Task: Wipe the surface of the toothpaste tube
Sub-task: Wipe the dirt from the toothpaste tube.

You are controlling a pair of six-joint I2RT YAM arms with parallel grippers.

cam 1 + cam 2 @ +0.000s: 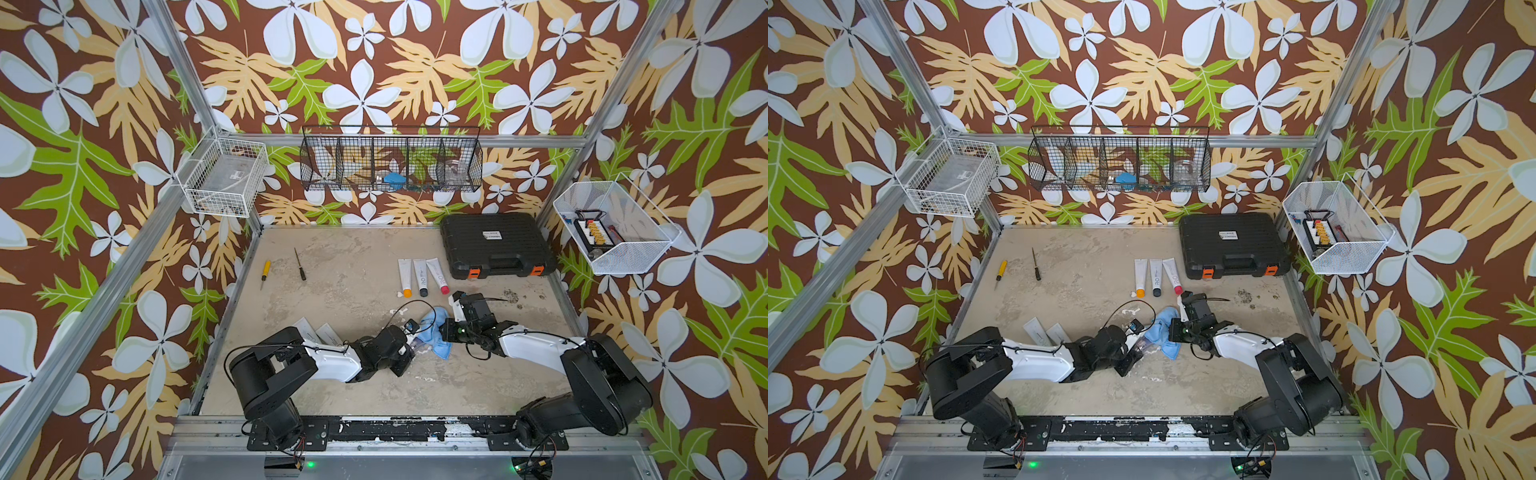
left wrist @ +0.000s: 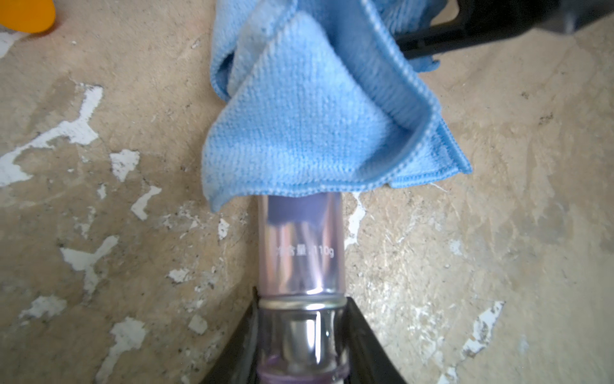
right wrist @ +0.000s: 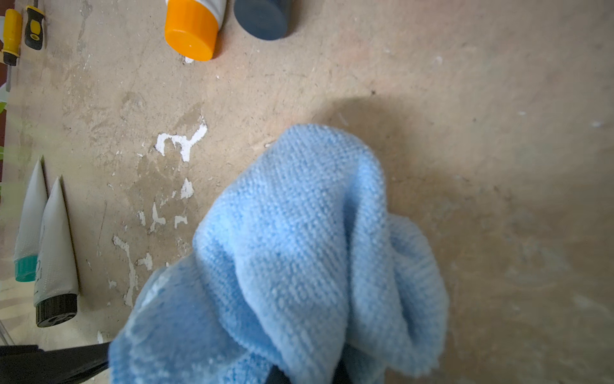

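Observation:
The toothpaste tube [image 2: 300, 246] is shiny pale purple with a clear cap. My left gripper [image 2: 300, 332] is shut on its cap end, a black finger on each side. A blue cloth [image 2: 309, 126] drapes over the tube's far part and hides it. My right gripper [image 3: 305, 375] is shut on that cloth [image 3: 299, 252], its fingertips mostly buried in the folds. In both top views the two grippers meet mid-table, left gripper [image 1: 409, 344] and right gripper [image 1: 444, 332] either side of the cloth [image 1: 434, 334]. Little of the tube shows there [image 1: 1144, 344].
Three other tubes [image 1: 420, 276] lie side by side behind the grippers, next to a black case [image 1: 496, 245]. Two screwdrivers [image 1: 264, 272] lie at the back left. Two more tubes [image 1: 318, 332] lie by the left arm. Wire baskets hang on the walls.

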